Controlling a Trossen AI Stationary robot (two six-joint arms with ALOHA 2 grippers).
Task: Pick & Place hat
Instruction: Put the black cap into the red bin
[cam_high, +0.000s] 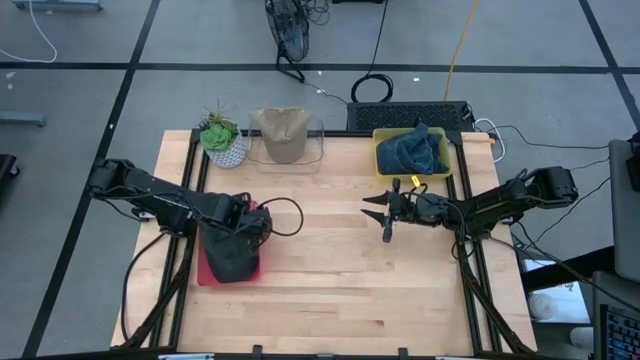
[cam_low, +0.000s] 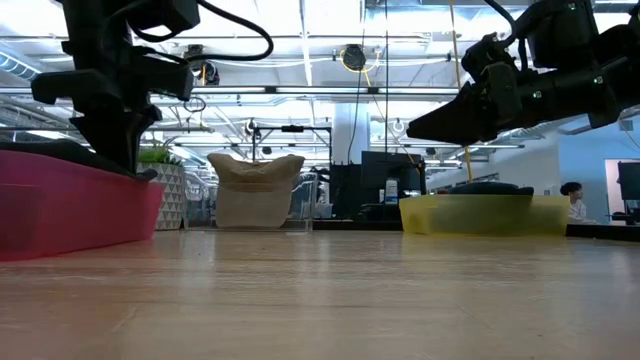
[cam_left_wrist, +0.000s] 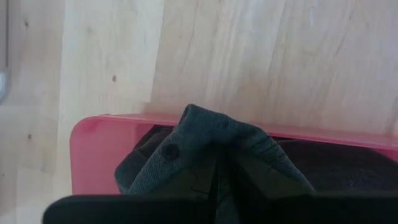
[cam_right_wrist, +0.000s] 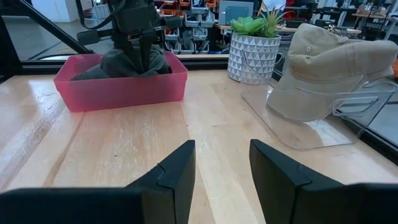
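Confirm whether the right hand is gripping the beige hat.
No: the right hand hangs open over bare wood, apart from the beige hat on its clear stand.

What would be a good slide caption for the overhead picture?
Left hand grips a dark hat in the pink bin; right hand waits open.

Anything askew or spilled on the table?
Nothing stands out. The left pincer is pinching the dark hat inside the pink bin; tan hat, plant and yellow bin sit upright.
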